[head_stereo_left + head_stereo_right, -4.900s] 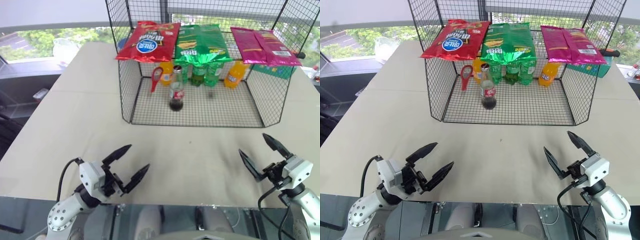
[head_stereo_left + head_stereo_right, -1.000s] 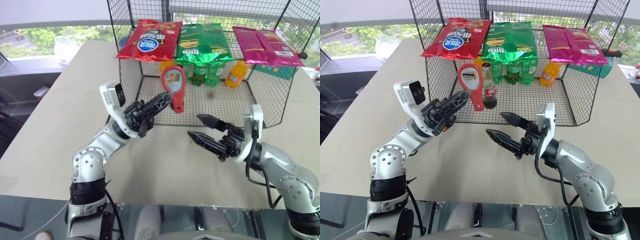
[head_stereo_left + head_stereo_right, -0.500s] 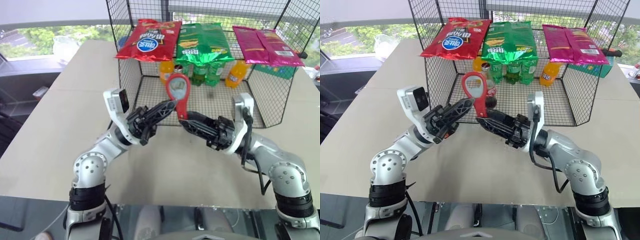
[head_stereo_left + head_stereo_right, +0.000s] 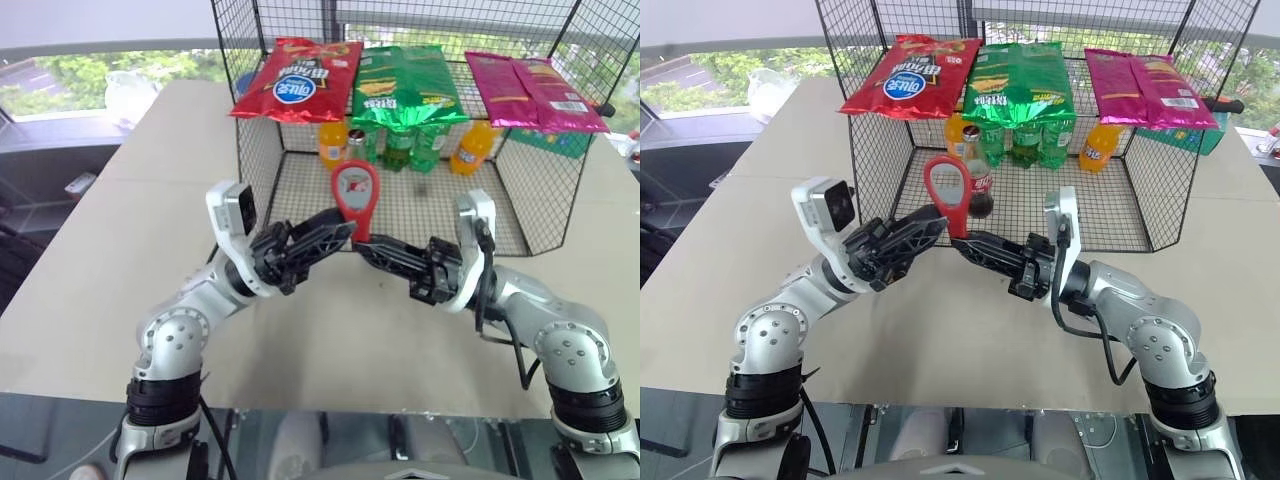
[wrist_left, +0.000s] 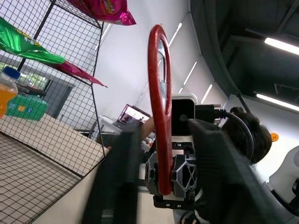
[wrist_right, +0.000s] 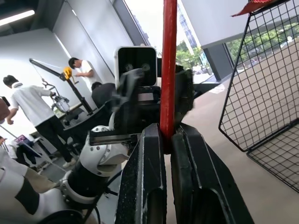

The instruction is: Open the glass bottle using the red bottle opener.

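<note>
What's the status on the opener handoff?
Right gripper shut on the red bottle opener, held upright. Left gripper open beside its handle. Glass bottle capped, standing in the wire rack. Nothing blocking.

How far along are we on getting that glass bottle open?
Done: the red bottle opener is out of the wire rack and held up over the table.
In hand: a handover. The right gripper has its jaws shut on the opener's handle, while the left gripper has its jaws open beside it.
Left: the glass bottle stands untouched in the rack; it has yet to be fetched and opened.
</note>
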